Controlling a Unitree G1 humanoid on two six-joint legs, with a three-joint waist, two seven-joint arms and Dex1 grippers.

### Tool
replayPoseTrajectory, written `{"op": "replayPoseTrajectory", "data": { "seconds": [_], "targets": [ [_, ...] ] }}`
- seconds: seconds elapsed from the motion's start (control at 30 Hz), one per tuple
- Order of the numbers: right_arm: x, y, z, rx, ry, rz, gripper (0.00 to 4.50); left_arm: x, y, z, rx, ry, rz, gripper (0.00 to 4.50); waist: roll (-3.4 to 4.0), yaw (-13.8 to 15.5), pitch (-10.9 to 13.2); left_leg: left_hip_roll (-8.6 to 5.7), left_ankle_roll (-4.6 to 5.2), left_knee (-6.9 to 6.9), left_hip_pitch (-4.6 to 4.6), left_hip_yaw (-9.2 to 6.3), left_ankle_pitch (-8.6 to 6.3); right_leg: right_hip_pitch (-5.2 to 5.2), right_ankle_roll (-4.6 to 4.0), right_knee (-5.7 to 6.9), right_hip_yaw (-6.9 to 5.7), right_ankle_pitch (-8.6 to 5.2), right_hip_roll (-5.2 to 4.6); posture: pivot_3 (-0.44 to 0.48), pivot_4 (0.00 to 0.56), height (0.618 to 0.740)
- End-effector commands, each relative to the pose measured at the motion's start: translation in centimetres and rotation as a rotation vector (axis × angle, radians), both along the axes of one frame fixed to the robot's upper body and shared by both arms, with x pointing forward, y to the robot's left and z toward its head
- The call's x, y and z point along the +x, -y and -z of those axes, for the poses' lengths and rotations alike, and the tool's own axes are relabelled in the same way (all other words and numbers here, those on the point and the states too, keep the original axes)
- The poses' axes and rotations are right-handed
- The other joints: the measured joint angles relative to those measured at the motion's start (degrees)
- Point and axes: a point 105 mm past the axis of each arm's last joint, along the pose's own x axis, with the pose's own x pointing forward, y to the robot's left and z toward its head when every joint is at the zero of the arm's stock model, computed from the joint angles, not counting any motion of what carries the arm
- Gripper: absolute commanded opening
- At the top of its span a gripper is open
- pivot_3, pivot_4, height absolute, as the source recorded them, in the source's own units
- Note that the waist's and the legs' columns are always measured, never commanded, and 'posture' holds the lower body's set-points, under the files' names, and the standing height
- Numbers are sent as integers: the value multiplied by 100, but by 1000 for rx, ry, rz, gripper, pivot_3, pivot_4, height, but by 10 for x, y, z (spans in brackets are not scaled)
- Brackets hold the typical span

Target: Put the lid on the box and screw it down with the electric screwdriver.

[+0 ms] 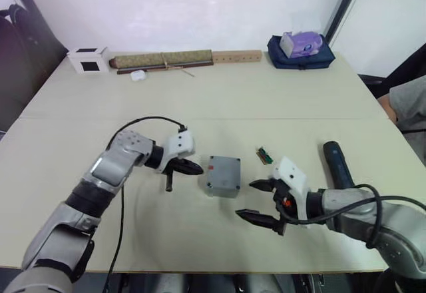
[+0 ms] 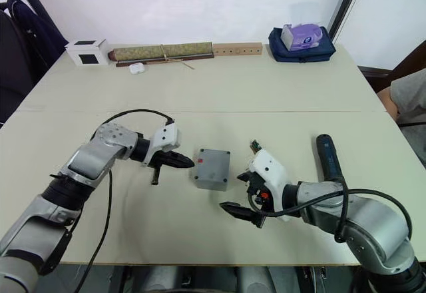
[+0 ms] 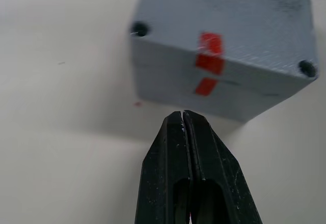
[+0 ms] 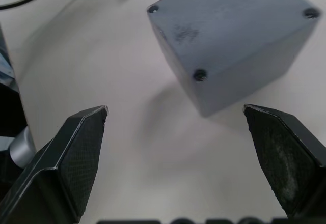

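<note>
The small square grey plastic box sat on the pale beige table, near the front edge and between the two arms. The thin flat grey lid was already on top of it, its smooth face up, with dark screw holes at the corners and a red mark running from the lid's edge down the box wall. The left gripper lay just beside the box on the robot's left, its two black fingers pressed together with nothing between them, their tips aimed at the marked wall and a little short of it. The right gripper hovered near the box's right front corner, its black fingers spread wide and empty, apart from the box. The long dark blue-black cylindrical electric screwdriver lay on the table behind the right forearm, well to the right of the box. A small green-brown strip rested between box and screwdriver. Along the far edge stood a white cube with a black face, a long brown roll, a wooden bar with holes and a dark blue pouch bearing a purple tissue pack.
</note>
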Motion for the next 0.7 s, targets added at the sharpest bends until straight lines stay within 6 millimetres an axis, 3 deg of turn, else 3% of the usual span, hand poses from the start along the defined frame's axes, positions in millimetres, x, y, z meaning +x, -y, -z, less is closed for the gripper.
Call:
{"op": "replayPoseTrajectory", "data": {
  "seconds": [0.03, 0.37, 0.53, 0.7],
  "targets": [
    [5, -10, -3, 75, -14, 3, 4459, 3, 8, -6, 6, 64, 24, 0, 0, 0, 0, 1, 0, 1, 1, 0, 0, 0, 0, 2, 0, 0, 2, 0, 150, 740],
    [-8, -27, -8, 166, -63, -57, 4459, 17, 8, -14, -2, 97, 10, 0, 0, 2, 0, 1, 0, 0, 2, -1, 0, 0, -1, 4, 0, -1, 2, 0, 150, 740],
    [-6, -2, -8, 44, 6, -25, 4459, 25, -15, -9, 73, 112, -23, 0, 0, 2, 0, -1, 0, 0, 1, -1, 0, 0, -1, 3, -1, -1, -1, 0, 150, 740],
    [23, 22, -6, -89, 119, 35, 4459, 6, -28, 4, 112, 24, 6, 0, 0, -34, 0, 2, 0, 0, 5, 1, 0, 0, -1, 3, 0, -1, 5, 0, 150, 740]
  ]
}}
